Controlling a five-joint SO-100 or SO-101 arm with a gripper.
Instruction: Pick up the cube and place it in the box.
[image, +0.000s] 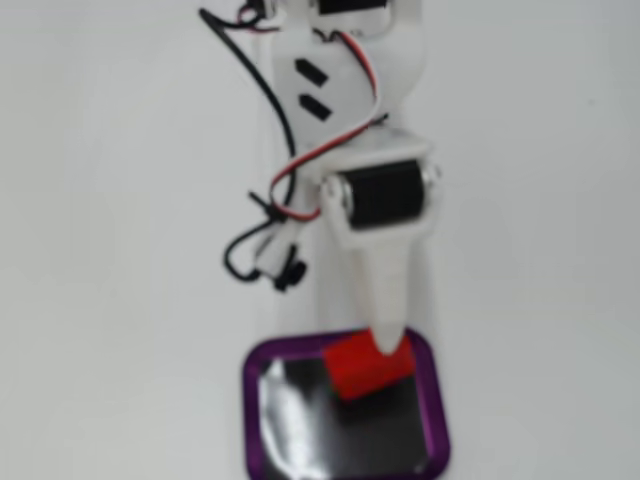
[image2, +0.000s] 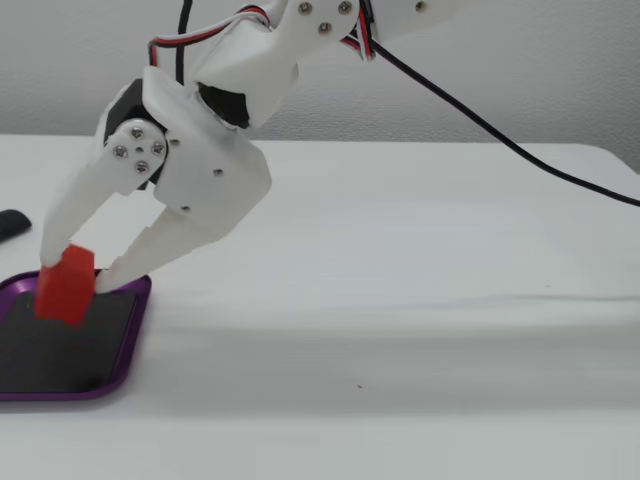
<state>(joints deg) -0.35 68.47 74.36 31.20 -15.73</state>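
The arm (image2: 215, 150) is built of glossy white plastic shells with rounded edges, fastened by small silver screws (image2: 138, 151) that show in clusters on the wrist housing. A black servo block (image: 383, 193) sits in a white bracket above the long, tapering white jaws. Red, white and black wires (image: 330, 150) loop along the links beside a thicker black cable (image2: 500, 135).
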